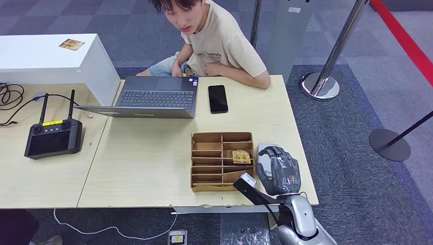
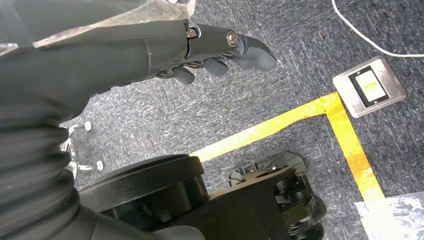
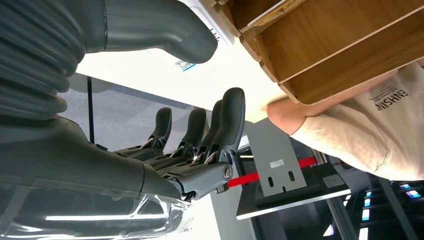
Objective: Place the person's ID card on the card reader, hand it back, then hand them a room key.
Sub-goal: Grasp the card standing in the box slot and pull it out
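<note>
A wooden compartment box (image 1: 221, 161) stands on the table near the front right, with a yellow card (image 1: 241, 156) lying in one of its slots. My right hand (image 1: 278, 169) rests just right of the box, holding nothing. In the right wrist view its fingers (image 3: 200, 130) stand apart from the thumb (image 3: 150, 30), beside the box (image 3: 330, 45). A flat black device like a phone (image 1: 218, 98) lies in front of the seated person (image 1: 214, 41). My left hand (image 2: 210, 50) hangs over the carpet with nothing in it.
An open laptop (image 1: 153, 97) sits left of the black device. On the left table there is a black remote controller (image 1: 53, 138) with cables. A white box (image 1: 51, 56) at the back left carries a small yellowish card (image 1: 71, 44). Stanchion bases (image 1: 319, 86) stand on the right.
</note>
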Controlling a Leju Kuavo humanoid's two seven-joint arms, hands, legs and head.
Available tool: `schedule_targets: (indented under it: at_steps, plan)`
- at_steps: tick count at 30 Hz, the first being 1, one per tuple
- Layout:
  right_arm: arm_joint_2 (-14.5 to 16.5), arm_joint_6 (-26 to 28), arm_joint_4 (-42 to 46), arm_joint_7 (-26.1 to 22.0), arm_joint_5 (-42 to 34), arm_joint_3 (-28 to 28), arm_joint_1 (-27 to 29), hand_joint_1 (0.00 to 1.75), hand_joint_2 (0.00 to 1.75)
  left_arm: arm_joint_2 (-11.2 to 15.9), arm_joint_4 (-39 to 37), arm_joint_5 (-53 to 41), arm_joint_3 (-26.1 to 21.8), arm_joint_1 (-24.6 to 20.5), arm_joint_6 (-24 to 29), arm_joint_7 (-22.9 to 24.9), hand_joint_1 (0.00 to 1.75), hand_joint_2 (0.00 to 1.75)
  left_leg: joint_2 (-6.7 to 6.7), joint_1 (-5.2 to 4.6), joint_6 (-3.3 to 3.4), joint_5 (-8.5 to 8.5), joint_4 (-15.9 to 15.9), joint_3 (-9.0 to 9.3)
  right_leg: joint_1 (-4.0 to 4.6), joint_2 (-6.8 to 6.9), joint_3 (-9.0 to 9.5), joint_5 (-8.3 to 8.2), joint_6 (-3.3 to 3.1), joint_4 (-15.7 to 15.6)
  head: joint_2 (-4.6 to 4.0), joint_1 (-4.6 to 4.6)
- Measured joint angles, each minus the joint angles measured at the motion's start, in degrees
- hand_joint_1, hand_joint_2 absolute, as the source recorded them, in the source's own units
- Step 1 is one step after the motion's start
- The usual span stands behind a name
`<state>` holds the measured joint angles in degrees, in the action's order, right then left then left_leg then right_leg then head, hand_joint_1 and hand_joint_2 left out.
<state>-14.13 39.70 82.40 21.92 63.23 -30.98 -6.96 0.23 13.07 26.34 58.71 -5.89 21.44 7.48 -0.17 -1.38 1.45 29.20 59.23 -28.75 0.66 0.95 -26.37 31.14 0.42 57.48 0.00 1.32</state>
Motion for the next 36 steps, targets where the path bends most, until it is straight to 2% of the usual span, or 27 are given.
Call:
schedule_targets:
  at_steps: [8, 23, 36]
  plan:
    - [0.12, -0.09, -0.31, 0.0, -0.01, -0.32, 0.0, 0.89, 1.75, -0.02, 0.0, 0.08, 0.01, 0.0, -0.06, -0.06, 0.0, 1.75, 0.0, 0.0, 0.0, 0.0, 0.0, 0.0, 0.0, 0.0, 0.0, 0.0, 0.0, 0.0, 0.0, 0.01]
    - [0.32, -2.02, -1.03, -0.75, -0.25, -1.14, -2.16, 0.99, 1.75, -0.01, 0.0, -0.11, 0.01, -0.02, -0.54, -0.42, 0.0, 1.75, 0.0, 0.0, 0.0, 0.0, 0.0, -0.01, 0.0, 0.0, 0.0, 0.0, 0.0, 0.0, 0.0, 0.0]
    - [0.37, -2.46, -1.93, -0.94, -0.89, -1.81, -3.18, 0.96, 1.75, 0.01, 0.0, -0.09, 0.01, -0.03, -0.96, -0.39, 0.0, 1.75, -0.01, 0.0, 0.0, 0.0, 0.0, -0.01, 0.0, 0.0, 0.0, 0.0, 0.0, 0.0, 0.0, -0.01]
